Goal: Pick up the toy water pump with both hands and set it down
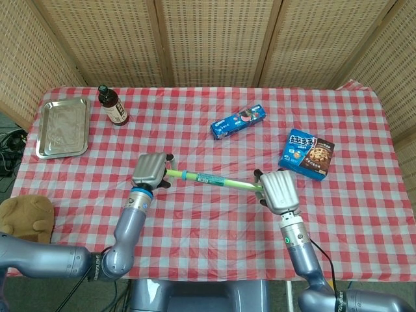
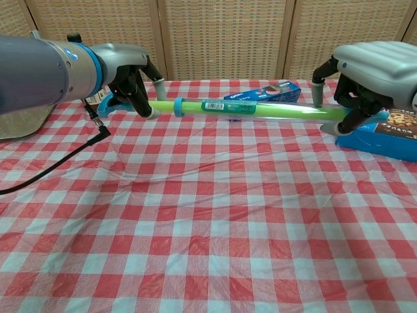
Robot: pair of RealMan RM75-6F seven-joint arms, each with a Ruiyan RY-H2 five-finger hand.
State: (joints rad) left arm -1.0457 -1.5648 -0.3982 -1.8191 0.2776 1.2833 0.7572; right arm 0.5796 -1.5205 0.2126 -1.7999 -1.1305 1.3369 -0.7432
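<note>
1. Our left hand [image 1: 151, 170] grasps one end of the toy water pump [image 1: 214, 180], fingers wrapped around the green tube; the chest view shows the same grip [image 2: 133, 78].
2. Our right hand [image 1: 278, 190] grasps the other end, its fingers [image 2: 318, 81] curled over the tube near the blue cookie box [image 1: 307, 155].
3. We hold the pump in the air above the red-and-white checked tablecloth [image 1: 195, 221]; in the chest view [image 2: 251, 109] it spans nearly level between the two hands, dipping a little toward the right hand.
4. A blue collar and a printed label sit on the tube closer to our left hand, and the stretch toward the right hand is clear green.
5. Beyond the pump, toward the far side of the table, lies a long blue biscuit box [image 1: 238, 121], tilted on the cloth and well apart from both hands.
6. A dark bottle [image 1: 112, 105] stands upright near the far left corner, just beside a steel tray [image 1: 63, 127] that lies flat on the cloth.
7. A brown plush toy [image 1: 25, 218] shows at the left edge in the head view, on the table.
8. Wicker screen panels [image 1: 214, 39] stand behind the table.
</note>
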